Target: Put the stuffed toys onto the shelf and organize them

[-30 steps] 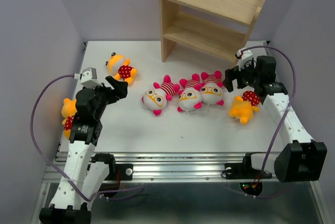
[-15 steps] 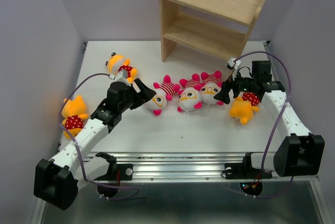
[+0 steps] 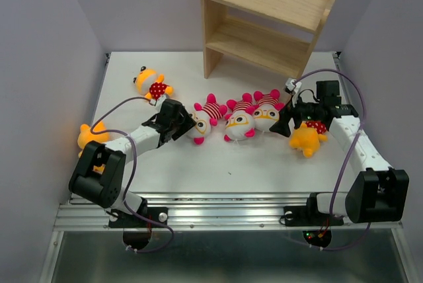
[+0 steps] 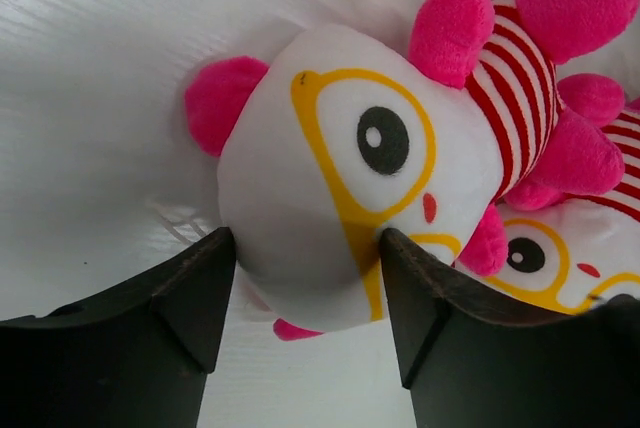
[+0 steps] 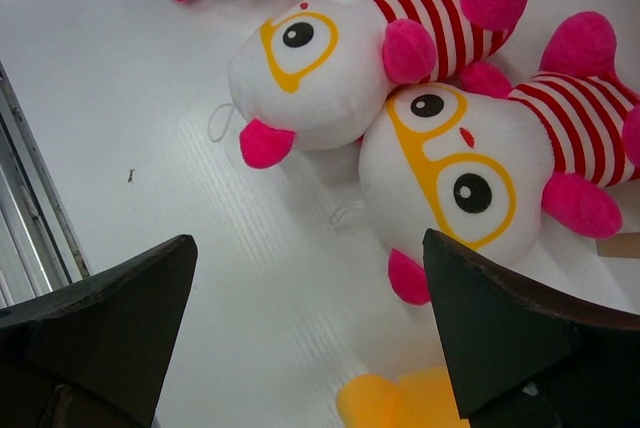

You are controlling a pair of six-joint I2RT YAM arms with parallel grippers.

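Now pinching the leftmost striped toy (image 3: 198, 126) by its head with the left gripper (image 3: 188, 126), jaws drawn in against both sides of the round white face, fingers (image 4: 185, 308) touching the plush. Showing, in the left wrist view, a yellow spectacle outline around a black eye, a small red mouth, bright pink ears and limbs and a red-and-white striped body, all lying flat on the white table (image 3: 218, 164). Lying in a row beside it and touching one another, the middle striped toy (image 3: 239, 123) and the right striped toy (image 3: 267, 116), heads toward the near edge. Hovering the right gripper (image 3: 280, 125) just beside the right striped toy, jaws spread wide and holding nothing. Resting just under the right arm, an orange toy (image 3: 305, 137) with a red white-dotted body; lying near the table's far left corner, a second orange toy (image 3: 152, 85); sitting at the left edge, partly hidden behind the left arm, a third orange toy (image 3: 84, 135). Standing at the back of the table, close to the right striped toy, the light-wood two-tier shelf (image 3: 264, 22)
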